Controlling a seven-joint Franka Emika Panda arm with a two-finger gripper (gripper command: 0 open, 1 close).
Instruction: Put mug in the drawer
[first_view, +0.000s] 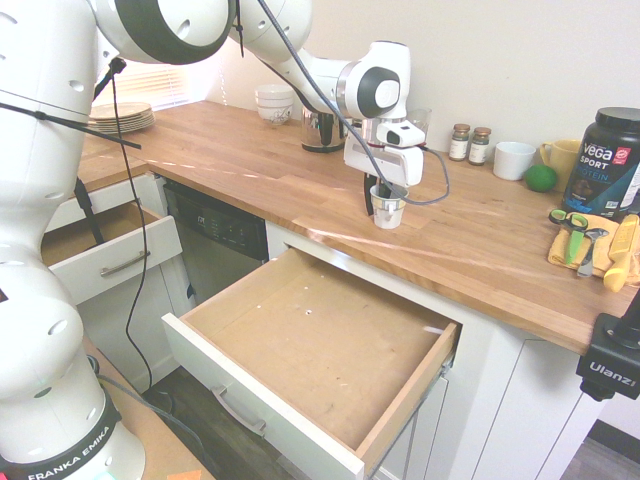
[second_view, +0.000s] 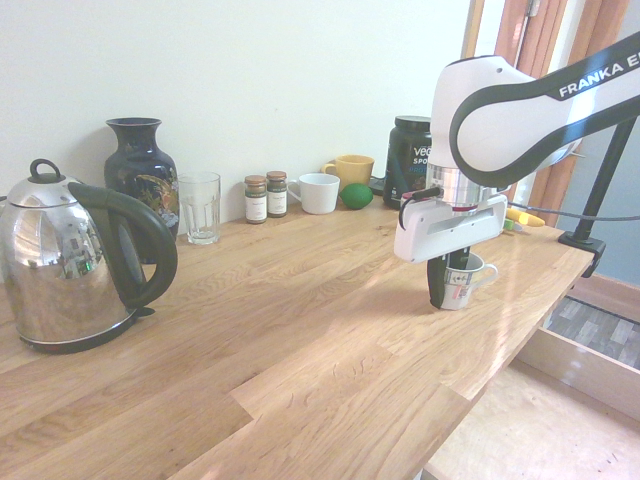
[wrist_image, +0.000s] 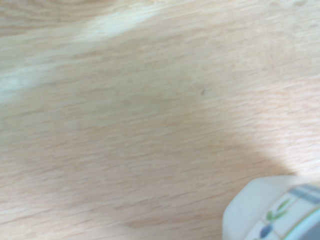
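Note:
The mug (first_view: 388, 210) (second_view: 462, 285) is a small white tapered cup with faint markings, standing upright on the wooden counter near its front edge. My gripper (first_view: 383, 192) (second_view: 448, 275) comes straight down on it, with one dark finger against the outside of the wall and the other inside the rim, closing on the mug's wall. In the wrist view a corner of the mug (wrist_image: 270, 210) shows, white with blue and green print. The drawer (first_view: 260, 400), wide with a white front and bar handle, is pulled open below and in front of the mug, its wood bottom bare.
A smaller drawer (first_view: 110, 260) is open at the left. Along the back wall stand a kettle (second_view: 70, 260), vase (second_view: 142, 170), glass (second_view: 200, 205), spice jars (second_view: 265, 197), a white mug (second_view: 318, 192), a yellow mug (second_view: 350, 168) and a black tub (first_view: 610, 160). Scissors (first_view: 572, 232) lie on a cloth at the right.

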